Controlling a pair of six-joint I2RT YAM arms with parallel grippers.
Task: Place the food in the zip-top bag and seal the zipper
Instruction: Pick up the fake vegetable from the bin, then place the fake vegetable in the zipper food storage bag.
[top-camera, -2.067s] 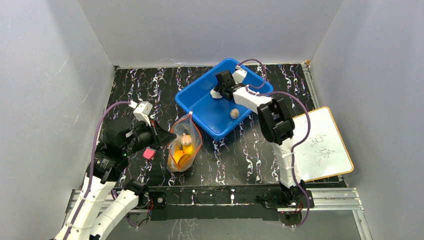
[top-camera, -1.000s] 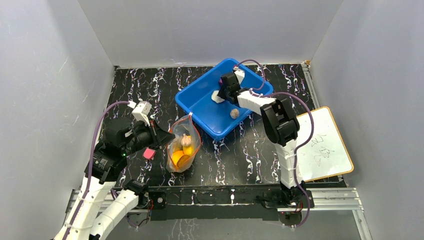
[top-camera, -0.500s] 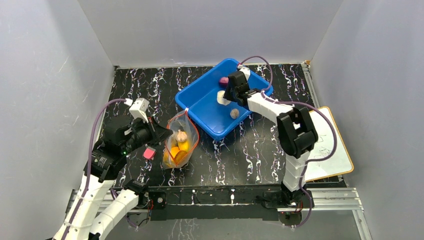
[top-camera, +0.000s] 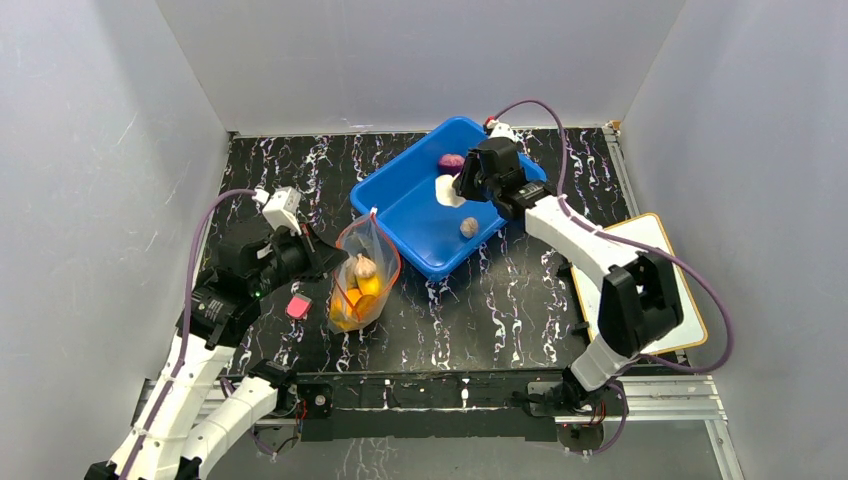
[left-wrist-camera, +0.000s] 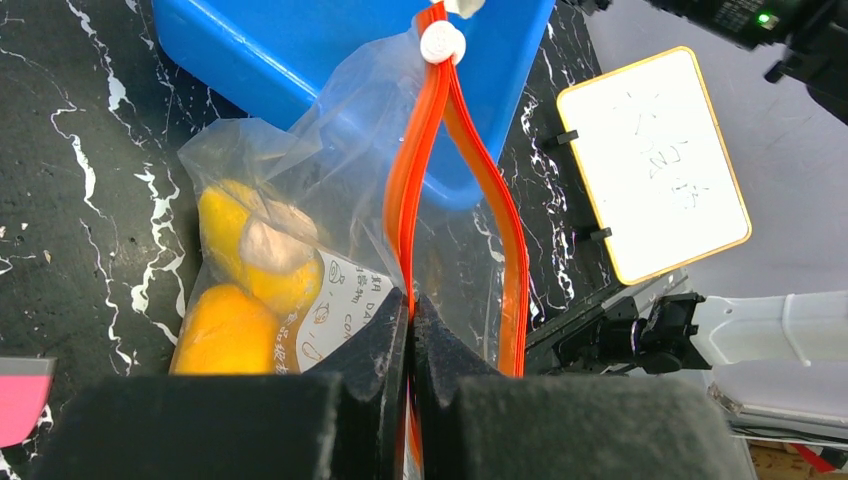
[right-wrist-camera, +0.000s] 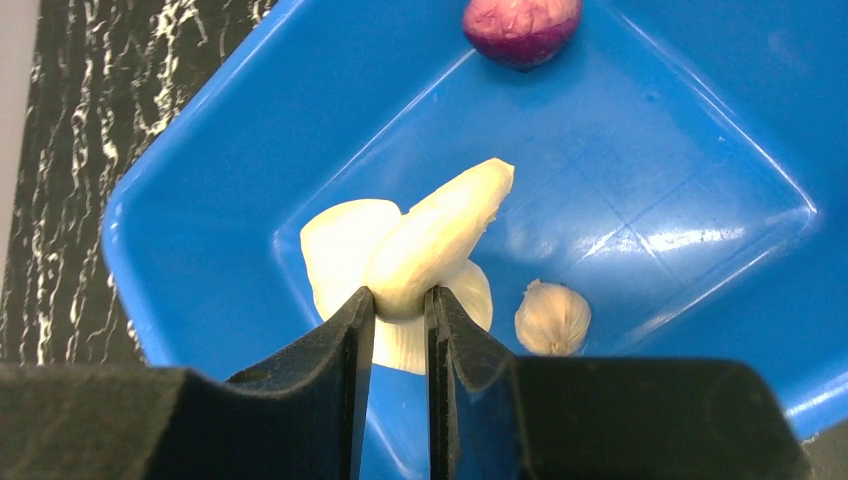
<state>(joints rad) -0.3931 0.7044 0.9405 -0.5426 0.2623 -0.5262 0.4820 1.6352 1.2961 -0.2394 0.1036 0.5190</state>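
Note:
The clear zip-top bag (top-camera: 363, 280) stands left of the blue bin, its red-orange zipper (left-wrist-camera: 432, 170) gaping open. Yellow and orange food and a beige lump (left-wrist-camera: 245, 270) lie inside it. My left gripper (left-wrist-camera: 410, 315) is shut on the near side of the zipper strip and holds the mouth up. My right gripper (right-wrist-camera: 400, 305) is over the bin, shut on a cream-white wedge of food (right-wrist-camera: 440, 235), lifted clear of the bin floor. A purple piece (right-wrist-camera: 521, 25) and a small beige garlic bulb (right-wrist-camera: 552, 316) lie in the bin.
The blue bin (top-camera: 400, 205) sits at the back middle of the black marbled table. A small pink block (top-camera: 297, 306) lies left of the bag. A white board with an orange rim (top-camera: 660, 290) lies at the right, under the right arm.
My right gripper has closed on the white wedge and pulled back and up in the bin, uncovering the purple piece. My left gripper has shifted the bag's mouth slightly.

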